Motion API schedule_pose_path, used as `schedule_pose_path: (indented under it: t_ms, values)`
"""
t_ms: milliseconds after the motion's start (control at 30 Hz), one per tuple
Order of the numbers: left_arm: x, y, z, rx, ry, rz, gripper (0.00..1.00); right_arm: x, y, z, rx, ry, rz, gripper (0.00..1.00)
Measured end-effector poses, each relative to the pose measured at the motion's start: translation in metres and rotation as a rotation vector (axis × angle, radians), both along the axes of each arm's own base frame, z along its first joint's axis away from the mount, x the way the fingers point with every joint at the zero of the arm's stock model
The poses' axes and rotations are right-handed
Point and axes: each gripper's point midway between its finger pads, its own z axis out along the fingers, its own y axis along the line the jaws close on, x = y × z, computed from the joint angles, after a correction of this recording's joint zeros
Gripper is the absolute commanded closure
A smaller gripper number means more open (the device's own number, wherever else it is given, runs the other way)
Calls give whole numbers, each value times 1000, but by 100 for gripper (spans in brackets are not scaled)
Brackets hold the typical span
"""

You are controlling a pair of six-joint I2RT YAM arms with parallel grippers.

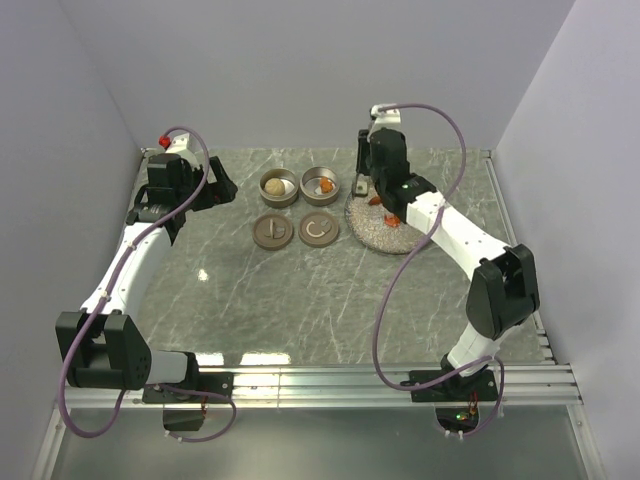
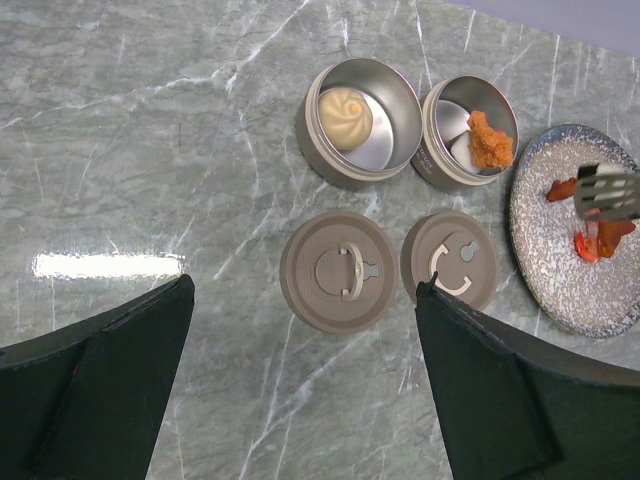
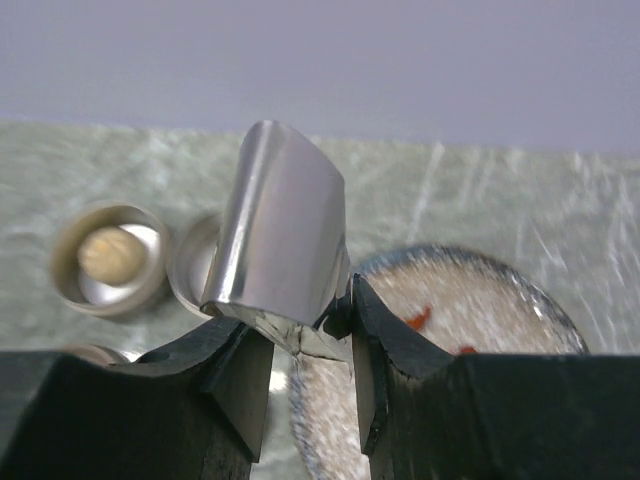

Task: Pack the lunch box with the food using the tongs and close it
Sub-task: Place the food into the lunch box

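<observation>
Marble tabletop (image 1: pixel 300 300), mid-packing: right gripper (image 3: pixel 310 335) clamps the tongs (image 3: pixel 280 230) over orange-red bits (image 2: pixel 590 245) on the speckled plate (image 2: pixel 555 300), left gripper (image 1: pixel 215 188) gapes empty well left of it. Next I'd say carry the tongs to the tins (image 2: pixel 360 120) beside the plate.

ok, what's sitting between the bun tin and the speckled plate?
The second round tin, holding an orange piece, sits between the bun tin and the plate. The left wrist view shows it best.

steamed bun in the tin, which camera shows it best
Left wrist: the steamed bun is sharp, its swirled top clear inside the open tin. Top external shows only a small beige blob; right wrist shows it blurred, off to the left.
</observation>
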Motion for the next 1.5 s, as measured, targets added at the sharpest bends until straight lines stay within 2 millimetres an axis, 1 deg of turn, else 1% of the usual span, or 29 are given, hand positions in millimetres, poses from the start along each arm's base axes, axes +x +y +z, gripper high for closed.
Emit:
schedule_pose_path:
  t_ms: [67,100,200,267,333,433,500,533,600,700,767,867,1067,1167,1200,1267,1300,1333,1400,1500]
  values:
    - [0,0,0,0,0,0,1,2,10,20,27,-37,30,76]
    - [0,0,0,0,0,0,1,2,17,32,43,-59,52,76]
    - [0,0,0,0,1,0,1,5,40,59,84,-112,119,75]
    - [0,0,0,0,1,0,1,8,61,70,109,-140,173,75]
    - [-1,0,-1,0,2,0,1,13,83,76,132,-160,225,75]
    - [-1,0,-1,1,4,0,1,21,111,66,146,-150,285,75]
    - [-2,0,-2,1,5,1,1,26,131,49,149,-124,324,75]
    - [-2,1,-2,2,6,2,1,26,134,46,149,-118,333,75]
    - [-3,1,-3,3,9,3,1,29,147,30,151,-90,357,75]
    - [-3,1,-4,4,10,6,1,31,161,11,152,-58,384,74]
    - [-3,1,-4,5,10,6,1,31,165,5,155,-46,394,74]
    - [-3,2,-4,5,10,6,1,34,170,8,167,-48,400,74]
    - [-3,2,-4,5,10,7,1,35,176,23,188,-75,419,73]
    - [-3,2,-4,6,10,7,1,36,179,27,196,-84,425,71]
    - [-3,2,-4,6,10,7,1,37,181,28,198,-86,427,67]
    - [-3,2,-4,6,10,8,1,39,183,25,198,-85,427,62]
    - [-3,2,-4,7,10,9,1,40,184,23,197,-80,427,56]
    - [-3,2,-4,8,10,10,1,42,185,20,198,-76,427,54]
    - [-3,3,-4,10,10,15,1,45,188,16,198,-71,431,50]
    - [-3,4,-4,12,10,19,1,47,191,7,195,-56,434,48]
